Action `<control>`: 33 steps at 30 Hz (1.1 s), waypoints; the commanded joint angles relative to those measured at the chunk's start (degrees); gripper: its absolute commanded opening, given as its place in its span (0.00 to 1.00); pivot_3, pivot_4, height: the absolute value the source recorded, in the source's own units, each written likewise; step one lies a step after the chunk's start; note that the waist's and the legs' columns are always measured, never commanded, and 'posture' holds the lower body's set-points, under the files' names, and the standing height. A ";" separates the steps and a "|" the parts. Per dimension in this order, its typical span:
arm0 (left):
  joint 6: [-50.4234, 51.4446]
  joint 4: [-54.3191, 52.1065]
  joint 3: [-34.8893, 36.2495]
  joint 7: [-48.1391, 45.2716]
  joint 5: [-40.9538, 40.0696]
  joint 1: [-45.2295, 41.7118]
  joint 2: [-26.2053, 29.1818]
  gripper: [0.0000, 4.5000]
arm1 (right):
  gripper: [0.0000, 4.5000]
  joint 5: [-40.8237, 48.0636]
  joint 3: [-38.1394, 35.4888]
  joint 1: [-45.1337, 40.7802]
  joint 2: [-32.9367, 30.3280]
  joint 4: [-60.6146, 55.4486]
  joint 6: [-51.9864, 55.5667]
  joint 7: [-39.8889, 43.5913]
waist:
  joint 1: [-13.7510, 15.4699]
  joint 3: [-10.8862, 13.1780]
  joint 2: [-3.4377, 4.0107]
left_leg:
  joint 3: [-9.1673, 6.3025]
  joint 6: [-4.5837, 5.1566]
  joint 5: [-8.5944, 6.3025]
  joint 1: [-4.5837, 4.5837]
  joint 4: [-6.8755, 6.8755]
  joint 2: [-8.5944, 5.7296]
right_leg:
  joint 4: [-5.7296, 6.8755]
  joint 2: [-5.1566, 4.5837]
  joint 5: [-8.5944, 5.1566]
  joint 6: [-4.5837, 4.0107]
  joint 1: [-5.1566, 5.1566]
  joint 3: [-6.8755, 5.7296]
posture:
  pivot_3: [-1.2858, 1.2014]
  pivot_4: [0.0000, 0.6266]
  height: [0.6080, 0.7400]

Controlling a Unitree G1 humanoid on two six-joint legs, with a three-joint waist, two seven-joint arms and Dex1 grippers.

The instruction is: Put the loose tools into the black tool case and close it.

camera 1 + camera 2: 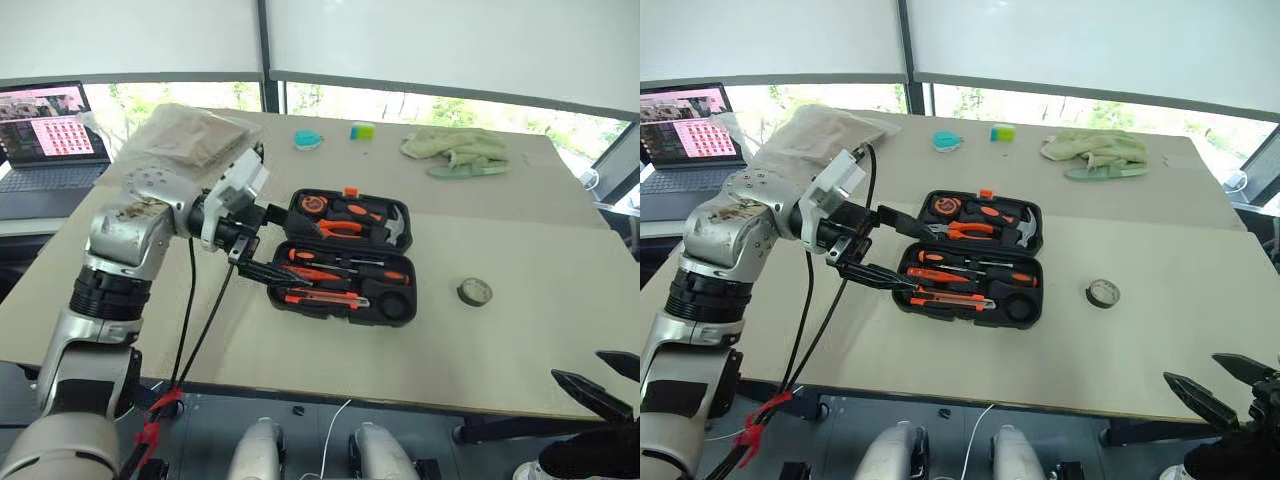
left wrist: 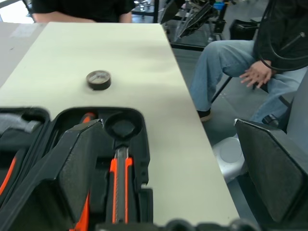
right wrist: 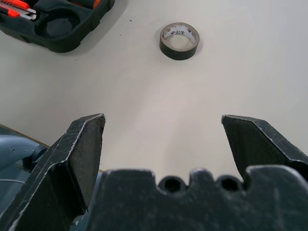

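Observation:
The black tool case [image 1: 392,306] lies open in the middle of the table. Orange-and-black screwdrivers [image 1: 335,272] and a utility knife [image 1: 318,297] sit in the slots of its near half. Its round recess [image 3: 60,21] holds nothing. A black tape roll [image 1: 475,292] lies flat on the table to the right of the case. My left gripper [image 1: 923,260] hovers open at the case's left end, holding nothing. My right gripper [image 3: 163,130] hangs open near the table's front right edge, well short of the tape roll [image 3: 179,40].
Pliers, a hammer and a tape measure fill the case's far half [image 1: 345,220]. A laptop [image 1: 50,135] and a plastic bag [image 1: 190,135] lie at the far left, a green cloth [image 1: 455,150] at the far right. A seated person [image 2: 250,72] is beyond the table's right end.

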 commanded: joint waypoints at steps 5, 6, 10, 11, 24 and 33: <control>-3.40 -2.36 -1.02 1.95 1.08 0.22 -0.43 1.00 | 1.00 -7.48 18.79 -17.95 -9.97 8.48 -2.67 -2.58 | -0.18 0.02 0.03 | 0.02 0.00 0.00 0.01 -0.02 -0.03 | 0.00 0.01 0.11 -0.16 -0.02 0.05 | 0.52 0.24 1.00; -3.75 -2.44 -1.31 2.31 1.29 0.25 -0.62 1.00 | 1.00 -8.30 21.89 -20.99 -10.85 10.23 -2.27 -2.80 | -0.13 0.03 0.03 | 0.03 0.00 0.00 0.01 -0.02 -0.05 | -0.01 0.00 0.13 -0.19 -0.03 0.06 | 0.52 0.24 1.00; -6.02 -1.95 -2.28 4.72 3.03 0.34 -2.13 1.00 | 1.00 -14.80 36.92 -35.15 -11.61 18.86 -3.65 -3.87 | 0.15 0.04 0.02 | 0.09 0.01 0.00 -0.05 -0.03 -0.10 | -0.04 0.01 0.20 -0.29 -0.04 0.05 | 0.52 0.24 1.00; -6.15 -1.75 -2.42 4.88 3.22 0.28 -2.35 1.00 | 1.00 -16.27 39.62 -37.97 -11.24 20.85 -3.66 -4.34 | 0.24 0.05 0.04 | 0.14 0.01 0.00 -0.08 -0.02 -0.12 | -0.07 0.00 0.20 -0.28 -0.05 0.05 | 0.52 0.24 1.00; -7.90 -0.15 -2.83 5.63 4.10 0.60 -2.78 1.00 | 0.44 -25.98 52.11 -52.03 -6.03 38.16 -8.93 -4.67 | 0.38 0.05 0.05 | 0.30 0.02 0.00 -0.17 -0.04 -0.14 | -0.07 0.00 0.20 -0.25 -0.12 0.04 | 0.52 0.24 1.00; -9.85 -0.30 -3.56 5.07 4.98 1.91 -2.81 1.00 | 0.01 -22.77 48.24 -50.88 -3.35 31.45 -11.64 -3.24 | -0.04 0.05 0.06 | 0.29 0.02 0.00 -0.16 -0.04 -0.12 | -0.04 0.03 0.20 -0.25 -0.12 0.05 | 0.52 0.24 1.00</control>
